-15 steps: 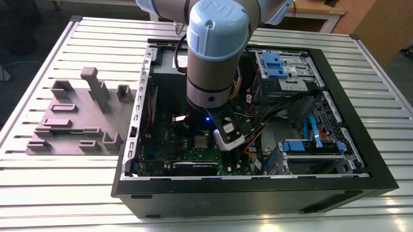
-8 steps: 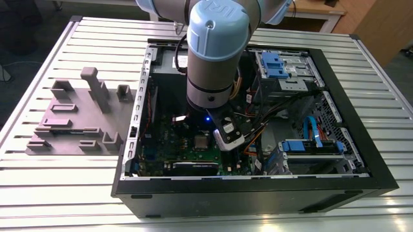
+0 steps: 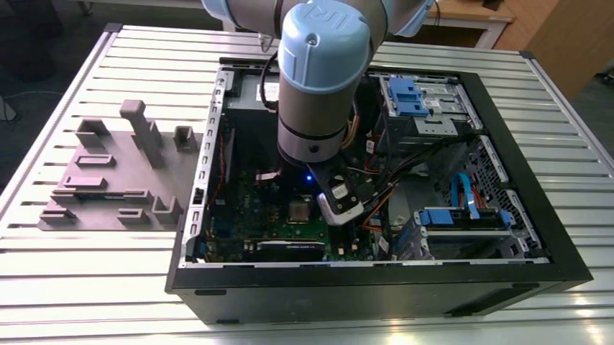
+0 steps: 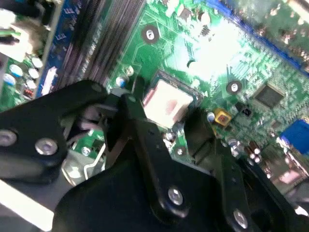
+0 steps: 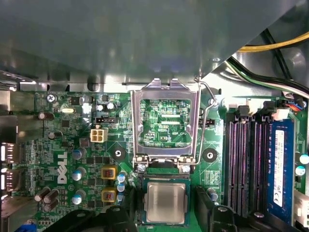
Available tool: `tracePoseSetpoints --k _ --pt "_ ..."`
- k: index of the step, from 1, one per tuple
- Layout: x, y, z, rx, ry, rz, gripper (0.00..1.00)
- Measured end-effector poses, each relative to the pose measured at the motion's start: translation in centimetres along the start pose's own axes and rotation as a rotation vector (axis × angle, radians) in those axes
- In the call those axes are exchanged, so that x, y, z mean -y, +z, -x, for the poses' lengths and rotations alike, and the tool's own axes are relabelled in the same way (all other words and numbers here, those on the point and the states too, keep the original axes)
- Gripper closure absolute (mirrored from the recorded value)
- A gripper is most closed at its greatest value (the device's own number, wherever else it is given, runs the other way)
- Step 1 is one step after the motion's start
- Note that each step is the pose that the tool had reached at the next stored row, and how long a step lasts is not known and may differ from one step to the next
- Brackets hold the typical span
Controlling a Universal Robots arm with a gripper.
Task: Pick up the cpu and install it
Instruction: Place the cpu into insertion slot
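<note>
The cpu [image 5: 165, 203], a flat square chip with a shiny silver-grey top, lies flat in the motherboard socket; it is also in the second wrist view [image 4: 166, 104] and the exterior view [image 3: 300, 210]. The socket's metal load plate [image 5: 164, 121] is swung up and open beside it. My gripper [image 5: 165, 209] hangs low over the socket inside the computer case [image 3: 384, 280]. It is open, with one black finger [image 5: 126, 212] on each side of the chip and a small gap to it. In the second wrist view the gripper [image 4: 166, 113] straddles the chip the same way.
Memory slots [image 5: 246, 159] and a blue-labelled memory stick [image 5: 280, 164] run beside the socket. Cables [image 3: 461, 194] and blue drive bays [image 3: 413, 97] crowd the case toward the exterior view's right. A grey fixture block [image 3: 115, 180] stands on the slatted table [image 3: 86, 287] at that view's left.
</note>
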State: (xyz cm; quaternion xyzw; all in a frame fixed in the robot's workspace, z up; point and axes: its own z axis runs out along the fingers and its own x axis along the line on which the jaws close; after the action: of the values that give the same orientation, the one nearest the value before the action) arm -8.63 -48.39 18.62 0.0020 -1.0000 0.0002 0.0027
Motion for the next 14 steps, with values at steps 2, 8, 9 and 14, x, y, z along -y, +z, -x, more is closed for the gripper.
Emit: tracePoseSetpoints --k 2,8,9,14 --pt "0.00 -0.07 0.00 -0.0001 0.000 -0.0004 0.40" --pt "0.00 -0.39 0.00 0.0000 0.000 -0.0001 0.40" --pt "0.00 -0.39 0.00 -0.0001 0.000 -0.0004 0.40" --pt "0.00 -0.35 0.00 -0.0001 0.000 -0.0004 0.49"
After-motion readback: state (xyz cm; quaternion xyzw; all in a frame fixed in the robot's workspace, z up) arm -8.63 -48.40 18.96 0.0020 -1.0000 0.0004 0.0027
